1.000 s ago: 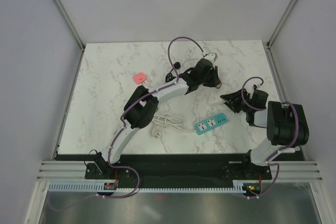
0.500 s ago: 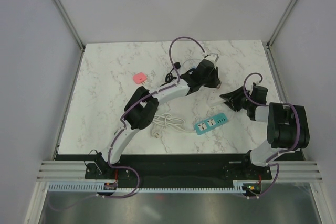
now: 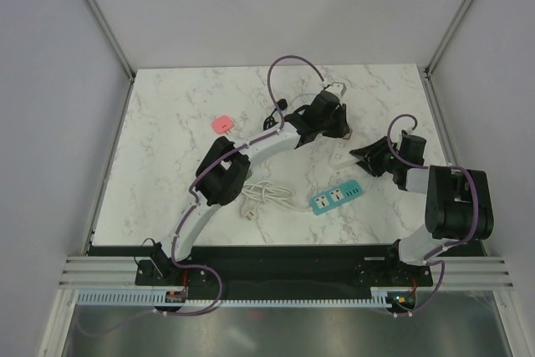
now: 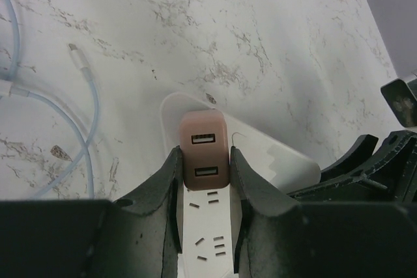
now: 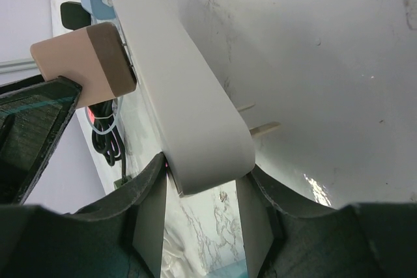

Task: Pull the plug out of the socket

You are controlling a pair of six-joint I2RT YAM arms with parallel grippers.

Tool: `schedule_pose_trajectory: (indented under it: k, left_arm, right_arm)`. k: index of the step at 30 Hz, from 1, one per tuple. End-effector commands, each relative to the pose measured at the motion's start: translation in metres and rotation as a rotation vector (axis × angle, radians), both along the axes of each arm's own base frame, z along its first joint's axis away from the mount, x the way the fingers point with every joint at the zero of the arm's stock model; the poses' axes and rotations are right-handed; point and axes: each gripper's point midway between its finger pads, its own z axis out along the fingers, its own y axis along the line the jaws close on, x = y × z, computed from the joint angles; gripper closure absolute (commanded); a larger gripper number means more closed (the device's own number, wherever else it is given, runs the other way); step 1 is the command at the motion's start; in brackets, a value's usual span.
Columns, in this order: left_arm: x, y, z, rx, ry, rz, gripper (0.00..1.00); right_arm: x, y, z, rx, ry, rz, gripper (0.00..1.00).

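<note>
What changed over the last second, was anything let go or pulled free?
Very little. The right wrist shifted slightly toward the table's far side; the left arm barely moved. Nothing was taken or released: the left fingers stay shut on the plug, the right fingers on the white strip. The teal strip, pink block and coiled cable are unmoved.

right gripper (image 3: 361, 156) fingers stayed put, wrist edged slightly farther up the table (image 3: 167, 123)
</note>
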Motion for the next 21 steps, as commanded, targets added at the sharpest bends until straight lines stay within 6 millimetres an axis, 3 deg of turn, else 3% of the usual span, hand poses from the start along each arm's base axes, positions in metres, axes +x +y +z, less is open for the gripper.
schedule_pose_trajectory:
  k: [1,4,5,6,7,9,12,13,17,20,21]
  left_arm:
    - [-0.086,-0.044,0.106,-0.32,0.138,-0.282,0.98]
    - [-0.082,-0.043,0.119,-0.362,0.107,-0.283,0.98]
    - [-0.085,-0.038,0.108,-0.275,0.092,-0.264,0.98]
    - [-0.083,-0.038,0.117,-0.23,0.019,-0.249,0.98]
    - [-0.082,-0.038,0.117,-0.128,-0.107,-0.214,0.98]
    - [-0.086,-0.034,0.111,-0.027,-0.169,-0.205,0.98]
    - [-0.08,-0.024,0.104,-0.053,-0.111,-0.191,0.98]
    - [-0.09,-0.029,0.107,-0.135,-0.024,-0.236,0.98]
    - [-0.088,-0.024,0.105,-0.314,0.123,-0.26,0.98]
    - [-0.079,-0.016,0.096,-0.158,0.006,-0.2,0.98]
    - [-0.076,-0.018,0.105,-0.085,-0.107,-0.181,0.98]
  right_arm:
    - [-0.015,-0.054,-0.054,-0.255,0.157,-0.183,1.0]
    - [-0.015,-0.055,-0.053,-0.249,0.15,-0.194,1.0]
    - [-0.015,-0.055,-0.053,-0.248,0.15,-0.195,1.0]
    - [-0.015,-0.055,-0.053,-0.246,0.15,-0.194,1.0]
    - [-0.015,-0.056,-0.053,-0.246,0.151,-0.198,1.0]
    - [-0.015,-0.056,-0.053,-0.249,0.15,-0.199,1.0]
    - [-0.015,-0.057,-0.053,-0.246,0.153,-0.204,1.0]
    - [-0.015,-0.056,-0.053,-0.245,0.153,-0.204,1.0]
    - [-0.016,-0.056,-0.054,-0.242,0.158,-0.205,1.0]
    - [-0.017,-0.057,-0.055,-0.242,0.163,-0.207,1.0]
    - [-0.017,-0.057,-0.055,-0.242,0.162,-0.206,1.0]
